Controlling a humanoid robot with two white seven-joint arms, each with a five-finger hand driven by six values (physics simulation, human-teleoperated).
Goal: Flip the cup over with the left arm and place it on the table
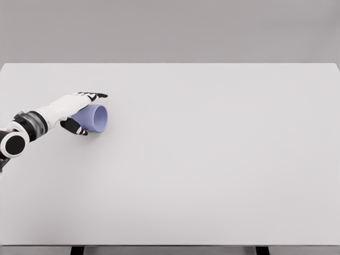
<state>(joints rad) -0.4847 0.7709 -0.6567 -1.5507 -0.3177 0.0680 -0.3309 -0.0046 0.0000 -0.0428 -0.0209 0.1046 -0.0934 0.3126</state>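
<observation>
The left arm enters at the left edge; its left hand (78,112) wraps a lavender cup (94,118), fingers above and thumb below. The cup lies on its side at the left of the white tabletop (212,159), its open mouth facing right.

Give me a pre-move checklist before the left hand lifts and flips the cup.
1. Left hand around the cup: ok, fingers above and below it.
2. Grip firm enough to lift: cannot tell.
3. Cup upright: not ok, it is tilted, one round end towards the picture's right.
4. Bare table near the cup for setting it down: ok.
5. Right arm out of the way: ok, not in view.
</observation>
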